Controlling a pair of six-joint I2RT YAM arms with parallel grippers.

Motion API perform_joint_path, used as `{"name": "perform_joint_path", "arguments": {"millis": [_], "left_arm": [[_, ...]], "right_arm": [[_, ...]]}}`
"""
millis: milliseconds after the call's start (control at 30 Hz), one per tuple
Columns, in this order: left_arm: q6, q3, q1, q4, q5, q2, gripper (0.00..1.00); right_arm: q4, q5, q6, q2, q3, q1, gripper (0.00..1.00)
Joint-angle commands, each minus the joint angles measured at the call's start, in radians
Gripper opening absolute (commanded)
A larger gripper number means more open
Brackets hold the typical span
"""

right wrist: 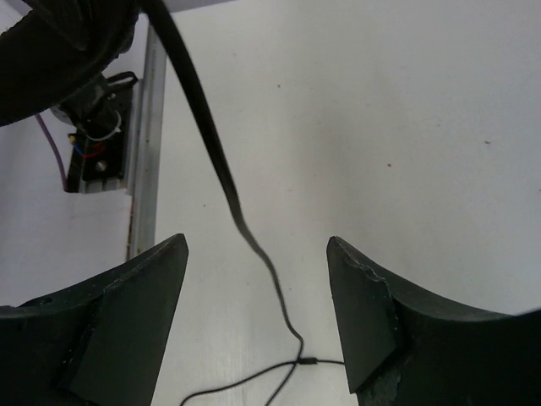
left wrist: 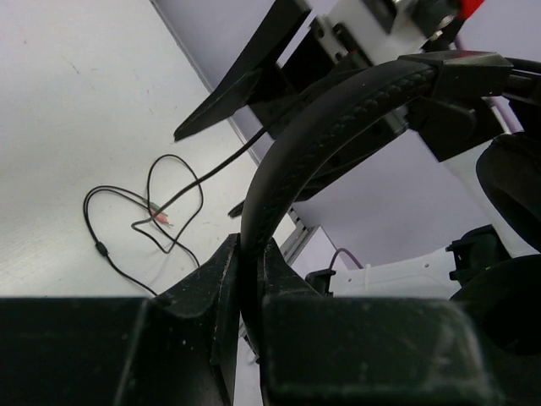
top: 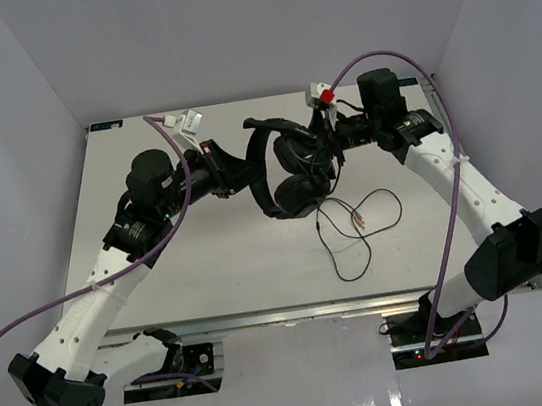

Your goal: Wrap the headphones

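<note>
The black headphones point(top: 290, 172) hang above the middle of the table, ear cups low and the headband arching to the left. My left gripper point(top: 249, 178) is shut on the thin headband point(left wrist: 338, 118), which is pinched between its fingers point(left wrist: 221, 279). The dark cord point(top: 360, 223) drops from the cups and lies in loose loops on the table, its reddish tips point(left wrist: 159, 220) together. My right gripper point(top: 329, 144) sits just right of the cups and stands open. The cord point(right wrist: 245, 228) hangs freely between its jaws, touching neither, in the right wrist view.
A metal rail point(right wrist: 144, 169) runs along the table's near edge. Purple robot cables point(top: 424, 70) arc over both arms. Grey walls close in on the left, back and right. White clips point(top: 184, 122) sit on both wrists.
</note>
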Motion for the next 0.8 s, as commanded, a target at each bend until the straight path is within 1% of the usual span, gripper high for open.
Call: {"name": "perform_joint_path", "arguments": {"millis": [0,33,67,133,233,433,633,700,767], "left_arm": [[-0.070,0.054,-0.003,0.095,0.017,-0.013,0.00],[-0.078,0.054,-0.003,0.100,0.016,-0.013,0.00],[-0.078,0.053,-0.003,0.104,0.016,-0.011,0.00],[-0.094,0.050,-0.003,0.115,0.011,-0.011,0.00],[-0.112,0.043,-0.003,0.139,-0.010,-0.021,0.00],[-0.141,0.045,-0.003,0.172,-0.054,-0.027,0.00],[-0.158,0.087,-0.003,0.181,-0.093,-0.009,0.00],[-0.158,0.107,-0.003,0.175,-0.107,-0.008,0.00],[-0.161,0.119,-0.003,0.162,-0.155,-0.012,0.00]], "right_arm": [[0.270,-0.143,0.146,-0.066,-0.132,0.000,0.74],[0.324,-0.151,0.160,-0.072,-0.162,0.000,0.75],[0.328,-0.153,0.182,-0.076,-0.187,0.000,0.75],[0.432,-0.164,0.243,-0.088,-0.240,0.001,0.75],[0.524,-0.163,0.287,-0.102,-0.304,0.000,0.75],[0.627,-0.102,0.311,-0.115,-0.393,0.009,0.73],[0.749,-0.053,0.334,-0.109,-0.489,0.040,0.70],[0.762,-0.050,0.334,-0.106,-0.517,0.049,0.68],[0.770,-0.052,0.307,-0.108,-0.538,0.055,0.65]]}}
